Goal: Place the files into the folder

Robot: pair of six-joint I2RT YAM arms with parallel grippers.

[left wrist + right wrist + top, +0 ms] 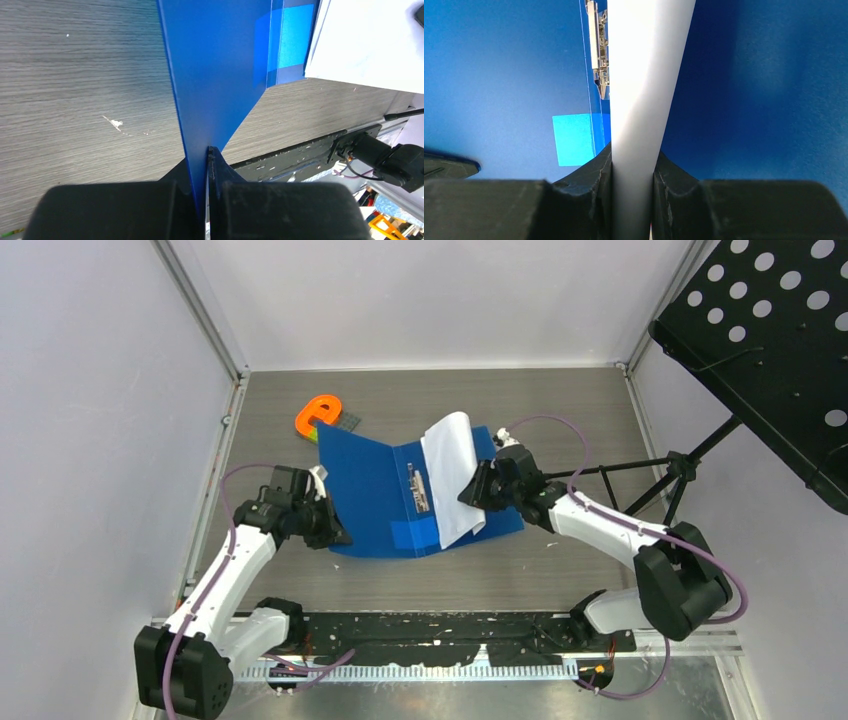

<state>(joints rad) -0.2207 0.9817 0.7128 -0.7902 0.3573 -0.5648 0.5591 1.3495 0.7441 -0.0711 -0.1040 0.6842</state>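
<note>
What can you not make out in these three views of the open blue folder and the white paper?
Top external: the grey piece beside the orange object is too small to identify.
Right wrist: the files run off the top edge; sheet count unclear.
Left wrist: the left end effector hides the folder edge it clamps.

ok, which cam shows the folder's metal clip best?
Right wrist: the metal clip sits sharp and close on the folder, just left of the gripped files. Top external shows it only as a small pale strip. Left wrist doesn't show it.
</note>
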